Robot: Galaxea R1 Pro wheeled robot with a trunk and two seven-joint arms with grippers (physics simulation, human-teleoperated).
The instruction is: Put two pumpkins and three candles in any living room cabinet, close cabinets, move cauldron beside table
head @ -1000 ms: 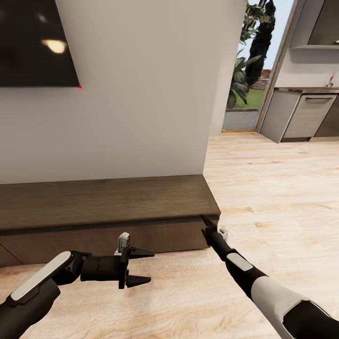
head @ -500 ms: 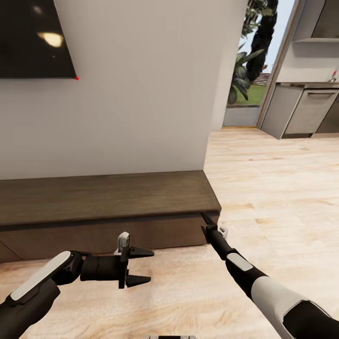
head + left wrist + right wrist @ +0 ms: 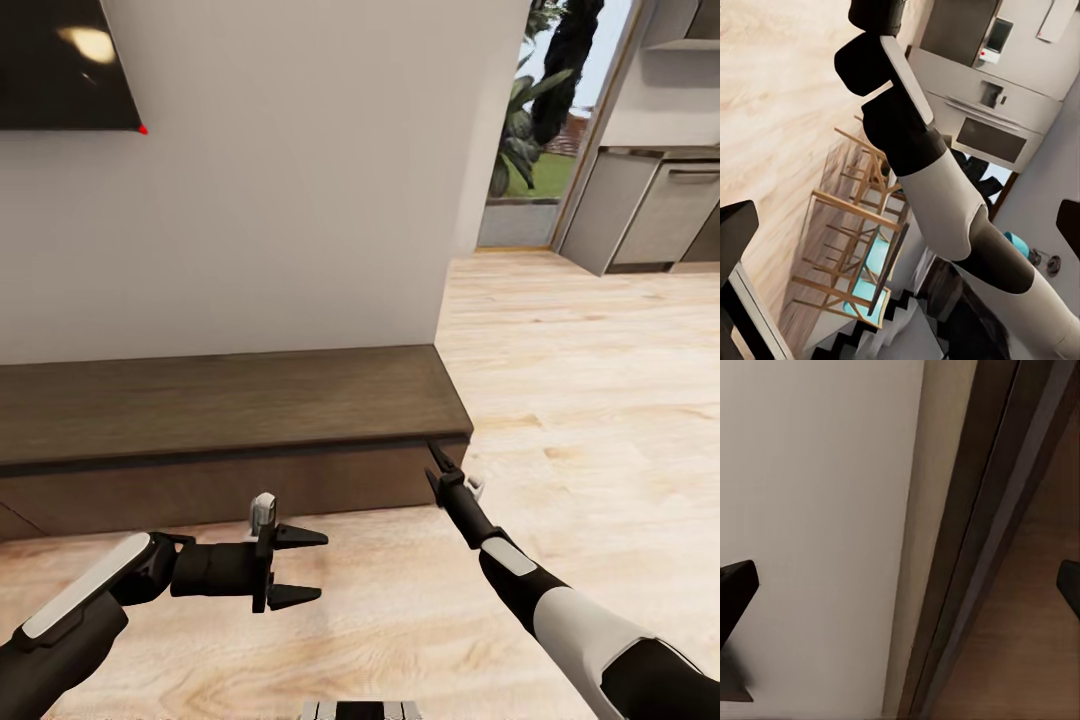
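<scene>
The cabinet (image 3: pixel 230 420), a long low dark-brown unit, runs along the foot of the white wall (image 3: pixel 300 180), its right end at the wall's outer corner. Its top is bare and its flat fronts look shut, apart from a thin dark seam under the top edge. The right gripper (image 3: pixel 437 470) has its tips at that seam by the cabinet's right front corner. In the head view I cannot tell how its jaws stand, but the right wrist view has a dark finger at each side edge, so I judge them apart, with the seam and front running between. The left gripper (image 3: pixel 300 566) hangs over the wooden floor (image 3: pixel 580 400) in front of the cabinet, jaws apart and empty.

My reading is that the task is at an early stage: this looks like the opening of a front so things can go in, with the stowing, the closing and the cauldron's placing all left.

Against the picture of a second ago, the camera has tipped downward: the television (image 3: pixel 60 65) and the kitchen units (image 3: pixel 650 215) sit higher in the picture. Both arms keep much the same pose.
</scene>
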